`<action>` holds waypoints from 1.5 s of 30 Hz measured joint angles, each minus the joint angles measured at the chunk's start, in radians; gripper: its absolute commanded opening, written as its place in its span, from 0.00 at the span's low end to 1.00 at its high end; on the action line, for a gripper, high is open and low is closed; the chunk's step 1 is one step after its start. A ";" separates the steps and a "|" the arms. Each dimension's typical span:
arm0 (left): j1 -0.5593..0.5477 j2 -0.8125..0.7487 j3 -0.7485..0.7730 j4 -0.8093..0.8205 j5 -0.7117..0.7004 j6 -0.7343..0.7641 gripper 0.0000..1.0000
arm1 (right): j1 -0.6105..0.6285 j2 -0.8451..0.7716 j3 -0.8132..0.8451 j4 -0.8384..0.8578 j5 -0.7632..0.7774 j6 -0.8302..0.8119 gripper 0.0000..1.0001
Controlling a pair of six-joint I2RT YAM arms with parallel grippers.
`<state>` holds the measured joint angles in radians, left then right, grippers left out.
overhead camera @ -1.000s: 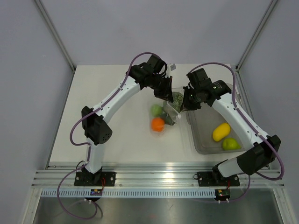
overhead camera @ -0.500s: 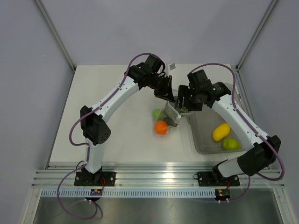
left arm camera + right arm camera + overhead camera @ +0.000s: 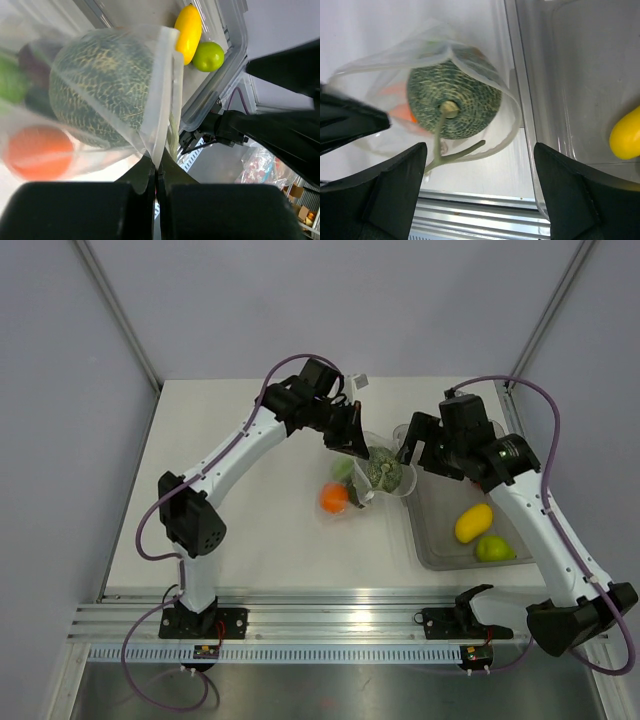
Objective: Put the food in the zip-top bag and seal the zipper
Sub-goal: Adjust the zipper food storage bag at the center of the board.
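White table point(image 3: 250, 540). My left gripper point(image 3: 156, 175) is pinching the zip-top bag point(image 3: 145, 131) rim, melon point(image 3: 452, 100) inside, right gripper point(image 3: 480, 150) spread wide above. I'd hold that pinch firm, then press the zipper point(image 3: 173, 65) flat end to end.

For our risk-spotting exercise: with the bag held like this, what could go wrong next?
The left gripper pinches just one edge of the bag; the weight of the melon might pull it loose.
The melon fills the mouth, its stem poking out, so the zipper may not shut.
The yellow fruit and the green fruit lie in the tub; room for them looks ample.
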<state>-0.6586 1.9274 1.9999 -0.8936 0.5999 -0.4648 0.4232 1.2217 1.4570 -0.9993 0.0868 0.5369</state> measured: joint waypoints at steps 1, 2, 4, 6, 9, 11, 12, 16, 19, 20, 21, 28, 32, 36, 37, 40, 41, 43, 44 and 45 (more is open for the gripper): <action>0.000 -0.003 -0.001 0.001 0.000 0.000 0.00 | -0.011 0.002 -0.029 0.006 0.002 0.008 0.94; 0.000 -0.009 -0.004 0.003 0.001 0.000 0.00 | -0.016 0.006 -0.061 0.016 0.003 0.014 0.94; 0.000 -0.018 -0.006 0.004 0.002 0.000 0.00 | -0.020 0.018 -0.117 0.024 0.002 0.025 0.95; 0.000 -0.025 -0.007 0.004 0.003 0.000 0.00 | -0.021 0.032 -0.171 0.036 0.000 0.036 0.95; 0.000 -0.035 -0.014 0.003 0.004 0.000 0.00 | -0.023 0.046 -0.215 0.047 -0.001 0.048 0.93; 0.000 -0.040 -0.015 0.002 0.004 0.001 0.00 | -0.025 0.051 -0.224 0.064 -0.001 0.053 0.85; 0.000 -0.042 -0.017 0.003 0.004 0.001 0.00 | -0.026 0.052 -0.227 0.072 -0.001 0.056 0.81; 0.000 -0.063 -0.038 0.002 0.003 0.001 0.00 | -0.031 0.056 -0.240 0.117 -0.004 0.063 0.59; 0.000 -0.079 -0.047 0.000 0.003 0.002 0.00 | -0.033 0.066 -0.259 0.147 -0.020 0.064 0.33; 0.000 -0.084 -0.047 0.000 0.003 0.002 0.00 | -0.033 0.071 -0.265 0.153 -0.026 0.065 0.28; 0.002 -0.090 -0.048 0.000 0.003 0.002 0.00 | -0.034 0.074 -0.270 0.159 -0.028 0.067 0.13; 0.024 -0.159 -0.080 -0.014 0.003 0.016 0.00 | -0.034 0.058 -0.264 0.185 -0.098 0.074 0.00; 0.059 -0.206 -0.069 -0.064 -0.016 0.049 0.00 | -0.029 0.040 -0.158 0.165 -0.156 0.078 0.00; 0.078 -0.248 -0.053 -0.101 -0.085 0.082 0.00 | -0.010 -0.004 -0.052 0.179 -0.188 0.082 0.00; 0.078 -0.261 -0.073 -0.092 -0.100 0.088 0.00 | -0.007 -0.015 -0.048 0.189 -0.190 0.084 0.00; 0.077 -0.306 -0.215 -0.070 -0.146 0.100 0.00 | 0.000 -0.024 -0.078 0.222 -0.192 0.085 0.00; 0.076 -0.305 -0.268 -0.064 -0.153 0.100 0.00 | 0.000 -0.014 -0.109 0.240 -0.190 0.085 0.00; 0.075 -0.288 -0.386 -0.046 -0.163 0.100 0.00 | 0.003 0.039 -0.168 0.244 -0.185 0.085 0.00; 0.075 -0.269 -0.432 -0.050 -0.165 0.099 0.00 | 0.006 0.078 -0.194 0.245 -0.184 0.085 0.00; 0.075 -0.247 -0.463 -0.059 -0.171 0.099 0.00 | 0.011 0.127 -0.216 0.243 -0.182 0.085 0.00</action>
<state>-0.5838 1.6802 1.5364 -0.9527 0.4294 -0.3656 0.4347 1.3483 1.2411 -0.7563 -0.0952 0.6216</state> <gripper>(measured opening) 0.004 0.012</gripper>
